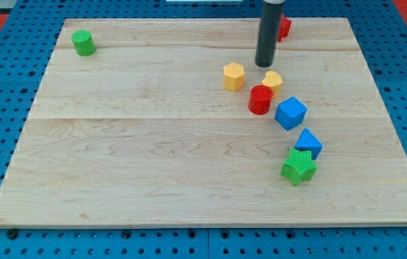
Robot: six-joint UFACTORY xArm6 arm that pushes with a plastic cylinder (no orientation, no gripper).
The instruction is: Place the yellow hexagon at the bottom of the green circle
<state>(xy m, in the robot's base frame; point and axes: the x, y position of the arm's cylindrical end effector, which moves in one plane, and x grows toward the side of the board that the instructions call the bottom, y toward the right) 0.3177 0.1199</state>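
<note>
Upper middle of the frame: yellow hexagon on the worktop; end effector is a bare rod, grasping nothing, my tip just right of and above it, apart; green circle far upper left; hexagon probably light, rigid, slides easily; push its right face, centred.

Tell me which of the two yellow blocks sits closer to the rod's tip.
The yellow block touching the red cylinder is closer, just below my tip. The yellow hexagon stands apart, farther to the view's left.
</note>
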